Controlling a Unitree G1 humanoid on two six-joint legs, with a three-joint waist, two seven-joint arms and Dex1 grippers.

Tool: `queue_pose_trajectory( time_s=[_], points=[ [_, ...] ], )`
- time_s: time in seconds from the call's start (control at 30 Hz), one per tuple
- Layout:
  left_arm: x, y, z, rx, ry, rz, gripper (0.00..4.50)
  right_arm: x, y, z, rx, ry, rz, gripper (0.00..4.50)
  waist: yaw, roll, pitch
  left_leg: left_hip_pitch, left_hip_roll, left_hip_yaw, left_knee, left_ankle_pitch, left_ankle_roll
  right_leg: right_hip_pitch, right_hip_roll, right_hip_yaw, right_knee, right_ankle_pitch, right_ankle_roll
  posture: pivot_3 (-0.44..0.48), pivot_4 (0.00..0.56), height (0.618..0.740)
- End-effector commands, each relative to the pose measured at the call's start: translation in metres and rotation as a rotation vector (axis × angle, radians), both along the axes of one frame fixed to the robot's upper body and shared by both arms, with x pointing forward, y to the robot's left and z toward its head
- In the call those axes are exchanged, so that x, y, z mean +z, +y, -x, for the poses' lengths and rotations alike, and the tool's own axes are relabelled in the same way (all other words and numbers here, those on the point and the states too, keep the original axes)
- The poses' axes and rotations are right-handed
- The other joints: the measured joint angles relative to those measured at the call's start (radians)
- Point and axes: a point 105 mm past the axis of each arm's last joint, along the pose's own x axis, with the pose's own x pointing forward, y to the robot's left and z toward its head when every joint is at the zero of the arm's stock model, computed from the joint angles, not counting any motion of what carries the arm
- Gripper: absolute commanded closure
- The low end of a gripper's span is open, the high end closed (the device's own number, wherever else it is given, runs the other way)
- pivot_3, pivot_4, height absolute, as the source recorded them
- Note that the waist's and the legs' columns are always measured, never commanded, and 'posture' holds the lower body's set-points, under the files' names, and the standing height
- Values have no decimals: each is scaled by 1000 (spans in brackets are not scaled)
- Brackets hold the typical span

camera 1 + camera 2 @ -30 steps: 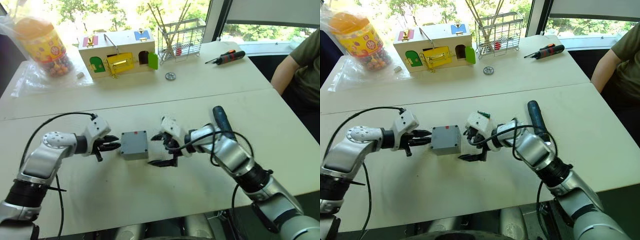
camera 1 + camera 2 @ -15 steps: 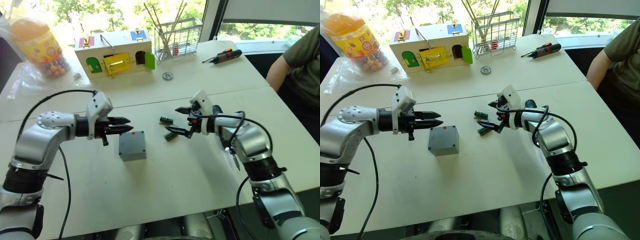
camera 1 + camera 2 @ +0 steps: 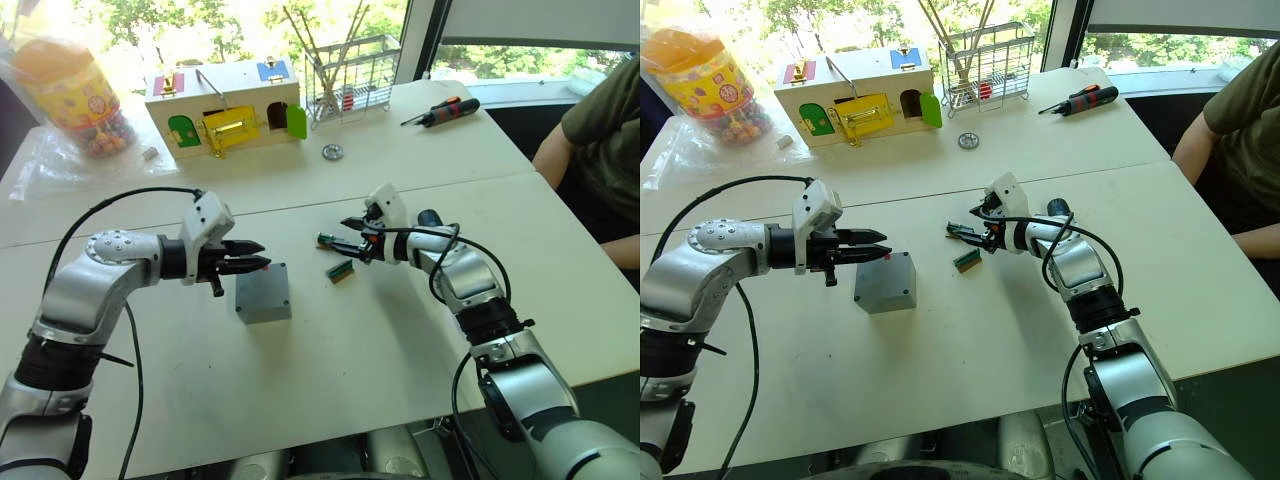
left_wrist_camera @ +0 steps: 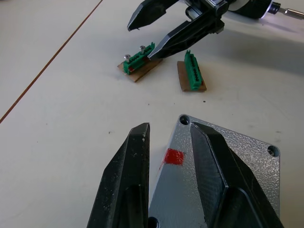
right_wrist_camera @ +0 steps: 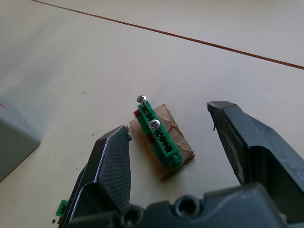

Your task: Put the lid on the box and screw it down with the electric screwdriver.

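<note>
My right claw [image 5: 175,156] hangs released over the green screw holder [image 5: 159,136] — I should straddle one screw squarely; left claw [image 4: 168,164], nearly clenched, hovers over the lidded box [image 4: 228,185].

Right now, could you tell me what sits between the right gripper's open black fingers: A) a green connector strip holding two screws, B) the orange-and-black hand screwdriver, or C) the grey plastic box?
A: the right gripper straddles the green connector strip with two screws upright in it.
</note>
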Motion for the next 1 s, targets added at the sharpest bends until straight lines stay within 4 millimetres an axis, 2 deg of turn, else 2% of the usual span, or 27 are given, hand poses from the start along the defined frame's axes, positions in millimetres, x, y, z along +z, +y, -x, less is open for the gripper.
queue_pose_trajectory(
  time_s=[0.03, 0.1, 0.57, 0.63, 0.7, 0.9, 1.0],
  points=[
    [6, -3, 0, -15, -42, -9, 3171, 17, 5, -3, 16, -58, -18, 2305, 0, 0, 0, 0, 0, 0, 0, 0, 0, 0, 0, 0, 0, 0, 0, 0, 150, 740],
    [5, -3, -1, -14, -40, -10, 3171, 18, 5, -4, 10, -60, -24, 3124, 0, 0, 0, 0, 0, 0, 0, 0, 0, 0, 0, 0, 0, 0, 0, 0, 150, 740],
    [-1, -1, -5, 3, -40, -20, 3171, 10, 8, -2, 10, -39, -22, 3124, 0, 0, 0, 0, 0, 0, 0, 0, 0, 0, 0, 0, 0, 0, 0, 0, 150, 740],
    [-1, -1, -5, 6, -41, -20, 3171, 8, 8, -1, 13, -34, -20, 3665, -1, 0, 0, 0, 0, 0, 0, 0, 0, 0, 0, 0, 0, 0, 0, 0, 150, 740],
    [-3, 0, -5, 7, -39, -25, 3171, 7, 7, -1, 11, -29, -15, 4426, -1, 0, 0, 0, 0, 0, 0, 0, 0, 0, 0, 0, 0, 0, 0, 0, 150, 740],
    [-4, 2, -6, 13, -39, -26, 3171, 8, 7, -2, 5, -33, -14, 4426, -1, 0, 0, 0, 0, 0, 0, 0, 0, 0, 0, 0, 0, 0, 0, 0, 150, 740],
    [-2, 4, -6, 17, -40, -25, 3171, 14, 8, -1, 10, -51, -32, 4426, -1, 0, 0, 0, 0, 0, 0, 0, 0, 0, 0, 0, 0, 0, 0, 0, 150, 740]
  ],
)
